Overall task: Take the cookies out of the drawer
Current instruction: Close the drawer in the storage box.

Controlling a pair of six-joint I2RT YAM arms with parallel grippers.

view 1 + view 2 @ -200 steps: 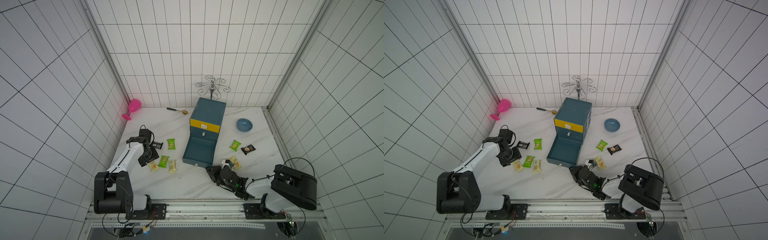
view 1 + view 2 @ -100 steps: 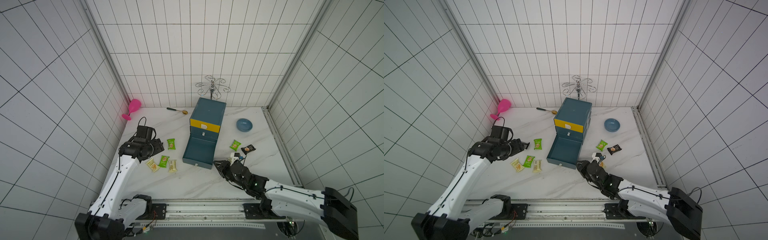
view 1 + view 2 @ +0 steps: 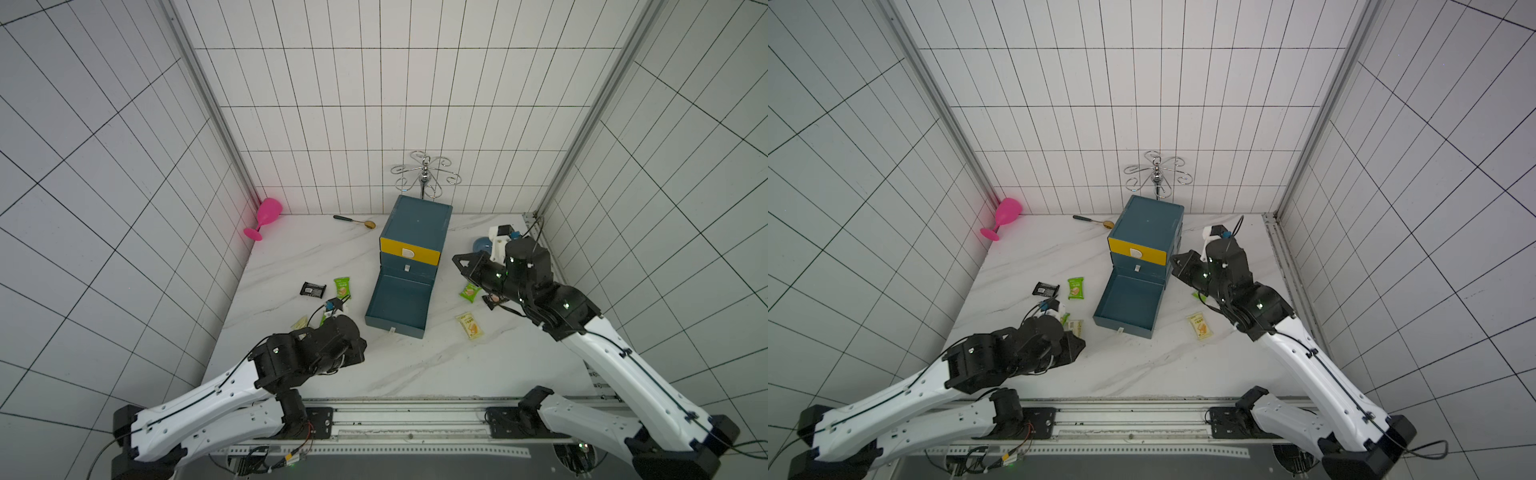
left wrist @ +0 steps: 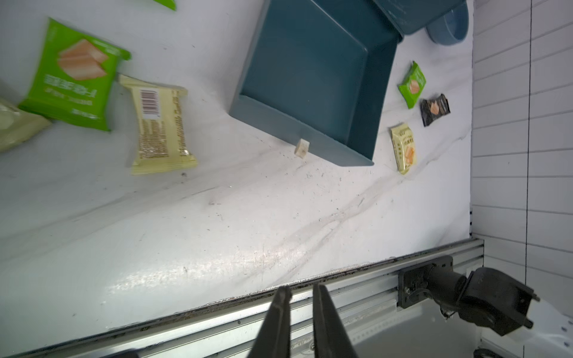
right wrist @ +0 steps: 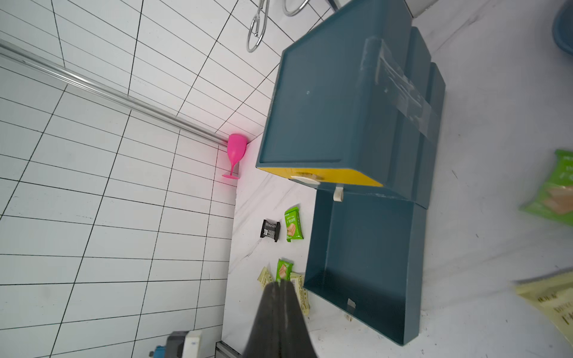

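Note:
The blue drawer (image 3: 399,303) stands pulled out of the cabinet (image 3: 415,224) and holds nothing. Cookies lie on the table on both sides of it: a black packet (image 3: 313,289), two green ones (image 3: 342,287) and two yellow ones (image 4: 161,127) on the left, and a green (image 3: 470,292), a black and a yellow packet (image 3: 469,325) on the right. My left gripper (image 4: 301,289) hovers over the table's front edge, all but shut, with nothing in the thin slit. My right gripper (image 5: 280,283) hangs in the air to the right of the cabinet, shut and empty.
A pink goblet (image 3: 266,216) stands in the back left corner, with a spoon (image 3: 353,221) beside it. A wire hook stand (image 3: 424,178) rises behind the cabinet. A blue bowl (image 3: 482,245) sits under my right arm. The metal rail (image 3: 415,415) runs along the front.
My left gripper drew back from the black packet toward the table's front and closed. My right gripper rose from the drawer's front right corner to beside the cabinet and closed. The black packet lies on the table.

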